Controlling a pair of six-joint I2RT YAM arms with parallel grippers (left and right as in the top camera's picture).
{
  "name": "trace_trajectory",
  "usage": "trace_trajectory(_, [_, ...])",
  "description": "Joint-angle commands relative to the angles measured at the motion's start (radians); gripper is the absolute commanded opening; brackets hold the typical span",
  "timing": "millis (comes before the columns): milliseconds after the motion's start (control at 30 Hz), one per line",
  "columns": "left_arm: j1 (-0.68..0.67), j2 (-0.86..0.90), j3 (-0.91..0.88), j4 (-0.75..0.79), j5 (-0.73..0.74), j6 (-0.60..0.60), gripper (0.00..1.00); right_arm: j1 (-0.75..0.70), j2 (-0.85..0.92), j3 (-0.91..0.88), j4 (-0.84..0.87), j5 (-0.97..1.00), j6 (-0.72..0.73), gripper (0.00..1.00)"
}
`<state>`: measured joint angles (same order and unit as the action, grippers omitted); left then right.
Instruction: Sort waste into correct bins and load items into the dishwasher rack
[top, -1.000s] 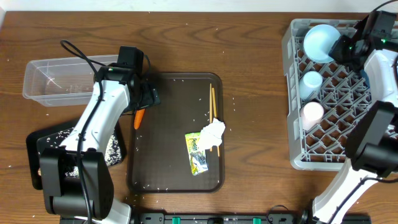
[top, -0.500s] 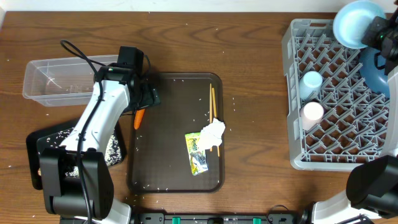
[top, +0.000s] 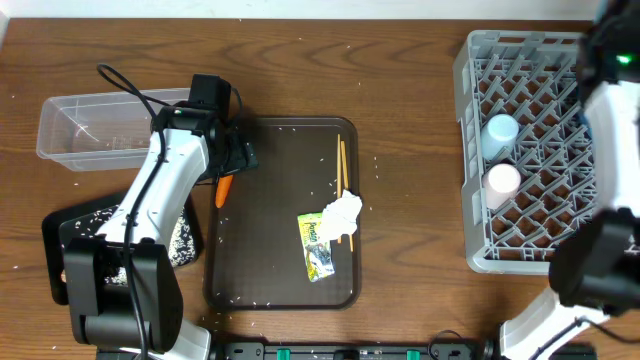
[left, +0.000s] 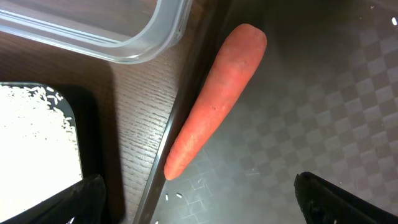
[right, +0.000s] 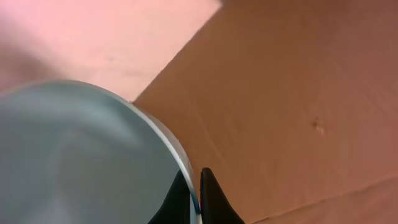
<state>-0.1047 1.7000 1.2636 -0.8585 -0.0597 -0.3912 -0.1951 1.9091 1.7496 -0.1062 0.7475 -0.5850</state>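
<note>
The orange carrot (left: 214, 102) lies across the left rim of the dark-brown serving tray (top: 280, 290); it also shows in the overhead view (top: 224, 190). My left gripper (left: 199, 202) is open just above it, its fingers wide apart on either side of the carrot's tip. My right gripper (right: 194, 193) is shut on the rim of the small pale-blue bowl (right: 74, 162), held high and outside the overhead view. On the tray lie the white napkin (top: 343, 212), the yellow-green wrapper (top: 318, 245), the chopsticks (top: 342, 170) and scattered rice. The grey rack (top: 520, 250) holds the light-blue cup (top: 500, 130) and the pink cup (top: 502, 181).
The clear tub (top: 90, 130) stands at the back left, its corner close to the carrot (left: 124, 31). The black tray (top: 75, 235) with rice in it lies at the front left, partly under my left arm. My right arm crosses the rack's right side.
My right gripper has lifted the small pale-blue bowl from the rack's back corner up and out of the overhead view. My left arm has not moved.
</note>
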Motion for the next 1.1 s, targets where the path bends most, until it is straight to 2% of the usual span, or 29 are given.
trace_trajectory(0, [0.003,-0.008,-0.002,-0.003,-0.013,0.013,0.98,0.019,0.075,0.002,0.047,0.066,-0.210,0.01])
trace_trajectory(200, [0.003,-0.008,-0.002,-0.003,-0.013,0.013,0.98,0.019,0.162,0.002,0.114,0.125,-0.308,0.01])
trace_trajectory(1067, [0.003,-0.007,-0.002,-0.003,-0.013,0.013,0.98,0.051,0.284,0.002,0.038,0.109,-0.276,0.01])
